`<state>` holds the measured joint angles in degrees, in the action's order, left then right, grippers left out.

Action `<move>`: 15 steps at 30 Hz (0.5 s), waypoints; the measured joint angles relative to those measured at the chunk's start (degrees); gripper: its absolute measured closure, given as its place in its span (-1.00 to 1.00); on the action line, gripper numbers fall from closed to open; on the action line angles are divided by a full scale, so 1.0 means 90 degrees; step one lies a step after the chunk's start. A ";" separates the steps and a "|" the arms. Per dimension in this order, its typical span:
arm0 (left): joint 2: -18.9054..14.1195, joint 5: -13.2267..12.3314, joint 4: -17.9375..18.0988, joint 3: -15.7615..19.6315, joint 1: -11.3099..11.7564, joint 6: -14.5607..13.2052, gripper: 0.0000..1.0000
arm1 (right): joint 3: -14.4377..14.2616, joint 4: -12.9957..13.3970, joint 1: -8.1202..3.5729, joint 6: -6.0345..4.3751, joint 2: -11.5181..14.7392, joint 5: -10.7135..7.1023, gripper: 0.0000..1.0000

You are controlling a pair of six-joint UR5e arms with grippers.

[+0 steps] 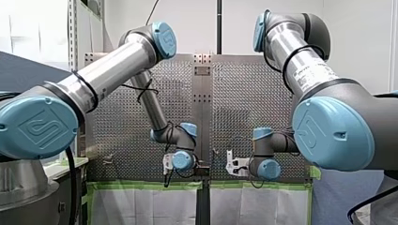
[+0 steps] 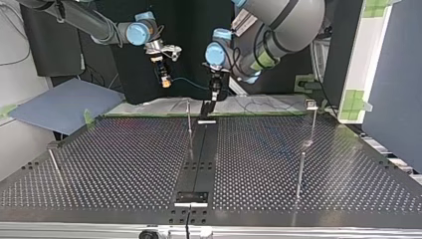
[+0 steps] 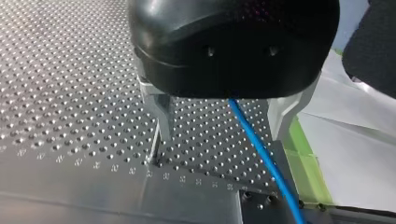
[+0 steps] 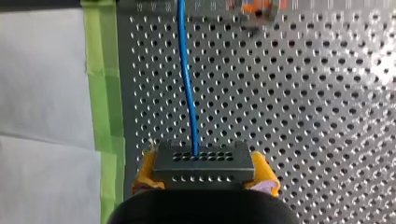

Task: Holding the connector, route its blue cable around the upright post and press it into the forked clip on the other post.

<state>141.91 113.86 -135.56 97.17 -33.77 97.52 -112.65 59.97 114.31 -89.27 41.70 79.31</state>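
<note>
The connector [image 4: 201, 164] is pinched by my right gripper [image 4: 205, 176]. My left gripper [image 3: 222, 134] is spread around the blue cable [image 3: 254, 144].

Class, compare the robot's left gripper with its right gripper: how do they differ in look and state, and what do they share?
My right gripper has yellow pads; my left gripper has bare metal fingers. My right gripper is shut on the dark connector; my left gripper is open, gripping nothing. Shared: the blue cable leaves the connector and runs between my left gripper's fingers, above the perforated table.
</note>
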 joint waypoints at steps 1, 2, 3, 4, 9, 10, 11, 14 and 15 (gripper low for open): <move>0.0001 0.0042 -0.0001 0.0001 -0.0028 -0.0042 -0.98 | 0.0000 -0.0008 0.0006 0.0005 0.0000 -0.0013 0.97; 0.0000 0.0083 -0.0003 0.0001 -0.0054 -0.0084 -0.98 | 0.0000 -0.0021 0.0011 0.0009 0.0000 -0.0025 0.97; 0.0002 0.0138 -0.0008 0.0001 -0.0086 -0.0139 -0.98 | 0.0000 -0.0029 0.0013 0.0011 0.0000 -0.0031 0.97; 0.0003 0.0182 -0.0013 0.0001 -0.0110 -0.0182 -0.98 | 0.0000 -0.0036 0.0015 0.0012 0.0000 -0.0034 0.97; 0.0004 0.0443 -0.0025 0.0001 -0.0218 -0.0442 -0.98 | 0.0001 -0.0071 0.0017 0.0022 -0.0002 -0.0041 0.97; 0.0004 0.0493 -0.0025 0.0001 -0.0233 -0.0494 -0.98 | 0.0000 -0.0079 0.0018 0.0025 -0.0003 -0.0042 0.97; 0.0005 0.0542 -0.0022 0.0001 -0.0248 -0.0543 -0.98 | 0.0001 -0.0086 0.0018 0.0029 -0.0004 -0.0042 0.97; 0.0005 0.0659 0.0000 0.0001 -0.0283 -0.0698 -0.98 | 0.0001 -0.0098 0.0019 0.0033 -0.0007 -0.0042 0.97; 0.0004 0.0681 0.0017 0.0001 -0.0295 -0.0744 -0.98 | 0.0001 -0.0102 0.0019 0.0036 -0.0008 -0.0042 0.97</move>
<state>141.95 119.98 -135.40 97.19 -36.43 90.82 -112.65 59.05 114.49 -88.95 41.64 78.94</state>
